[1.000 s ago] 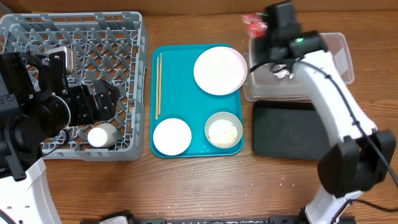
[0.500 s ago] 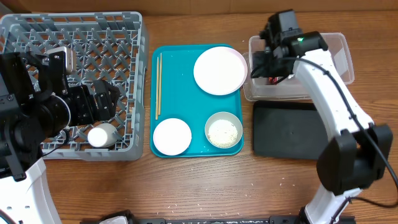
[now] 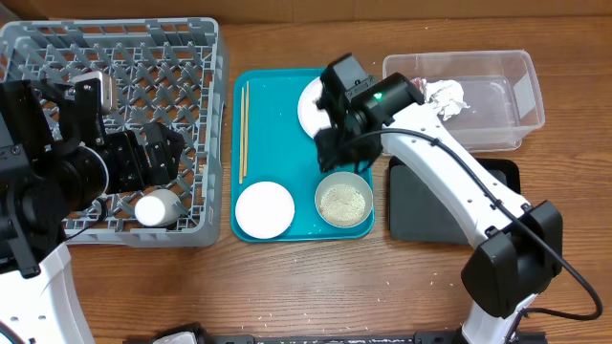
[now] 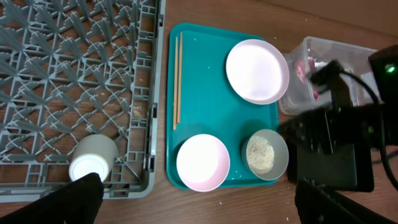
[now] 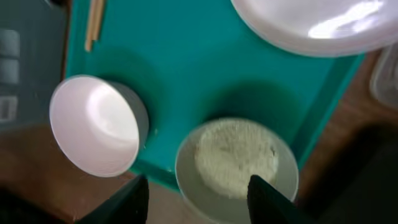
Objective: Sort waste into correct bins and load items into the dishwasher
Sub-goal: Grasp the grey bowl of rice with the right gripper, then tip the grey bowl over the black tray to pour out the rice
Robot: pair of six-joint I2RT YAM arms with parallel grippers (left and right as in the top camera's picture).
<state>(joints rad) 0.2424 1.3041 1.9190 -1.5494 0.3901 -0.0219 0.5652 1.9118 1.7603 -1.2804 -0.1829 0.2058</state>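
My right gripper (image 3: 335,143) (image 5: 196,200) hangs open over the teal tray, above the grey-green bowl (image 3: 344,201) (image 5: 236,165) that holds the rice grains (image 5: 236,155); nothing is between its fingers. The white plate (image 3: 311,100) (image 5: 317,25) is partly hidden under that arm. The pink bowl (image 3: 264,209) and the chopsticks (image 3: 243,129) also lie on the tray. The clear tub (image 3: 497,105) holds the white tissue (image 3: 442,96) and the red wrapper (image 4: 308,65). My left gripper (image 4: 205,211) is open and empty, high over the grey dish rack (image 3: 115,57), where the small white cup (image 3: 158,207) lies.
The teal tray (image 3: 287,143) sits mid-table between the rack and the bins. The flat black tray (image 3: 449,205) lies in front of the clear tub, right of the rice bowl. A few stray grains dot the wooden table (image 3: 287,277) near the front edge.
My right gripper took the red wrapper over the clear tub, opened and let it go, then swung left over the teal tray to above the rice bowl. The left arm has not moved.
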